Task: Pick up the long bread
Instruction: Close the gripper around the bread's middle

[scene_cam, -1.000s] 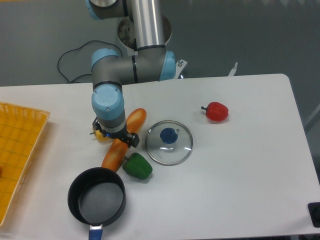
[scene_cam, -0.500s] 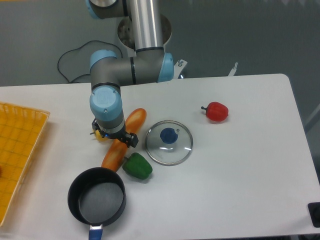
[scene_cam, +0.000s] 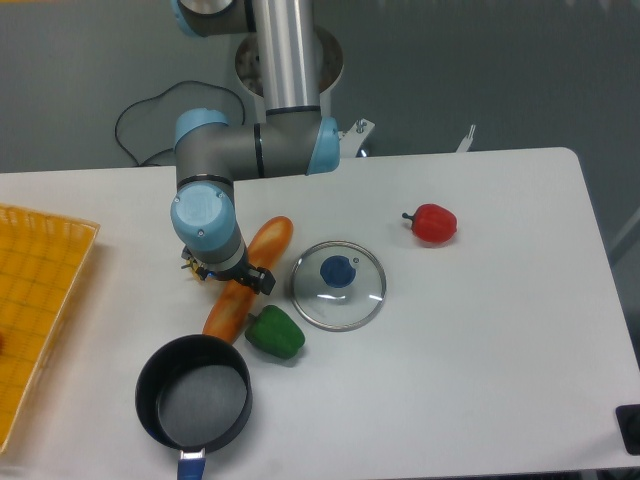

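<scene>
Since a second ago the arm has shifted slightly left. It reaches down from the far side, wrist vertical, gripper (scene_cam: 228, 275) low over the bread (scene_cam: 248, 279), which lies diagonally on the table (scene_cam: 480, 330) between pot (scene_cam: 194, 404) and lid (scene_cam: 338, 283). The jaws are open and do not grasp it.

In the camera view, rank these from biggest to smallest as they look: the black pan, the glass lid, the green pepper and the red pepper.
1. Black pan, clearly the largest.
2. Glass lid, somewhat smaller.
3. Green pepper and red pepper: these look about alike, and the green one sits nearer the camera, so they are not ranked.
</scene>
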`<state>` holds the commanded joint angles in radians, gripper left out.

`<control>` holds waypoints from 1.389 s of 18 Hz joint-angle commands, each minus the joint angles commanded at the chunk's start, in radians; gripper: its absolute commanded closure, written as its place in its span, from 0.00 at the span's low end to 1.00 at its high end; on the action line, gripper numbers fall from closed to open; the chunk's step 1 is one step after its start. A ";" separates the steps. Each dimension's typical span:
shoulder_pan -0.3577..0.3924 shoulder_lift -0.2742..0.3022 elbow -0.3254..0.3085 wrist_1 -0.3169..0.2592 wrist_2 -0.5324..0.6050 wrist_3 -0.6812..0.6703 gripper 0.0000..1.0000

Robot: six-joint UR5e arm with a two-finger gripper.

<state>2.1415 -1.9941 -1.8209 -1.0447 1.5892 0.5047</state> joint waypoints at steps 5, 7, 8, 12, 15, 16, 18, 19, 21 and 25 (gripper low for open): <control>-0.006 -0.015 0.012 0.015 0.008 -0.002 0.00; -0.008 -0.015 0.021 0.015 0.018 -0.002 0.00; -0.005 -0.015 0.037 0.011 0.021 0.005 0.00; -0.002 -0.012 0.055 -0.017 0.026 0.003 0.00; -0.003 -0.014 0.052 -0.017 0.044 0.002 0.00; -0.003 -0.015 0.051 -0.015 0.046 0.002 0.00; -0.003 -0.017 0.048 -0.015 0.048 0.002 0.00; -0.003 -0.018 0.048 -0.015 0.048 0.002 0.00; -0.006 -0.025 0.037 -0.014 0.052 0.002 0.00; -0.023 -0.034 0.026 -0.009 0.069 0.000 0.00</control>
<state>2.1185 -2.0279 -1.7948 -1.0539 1.6582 0.5047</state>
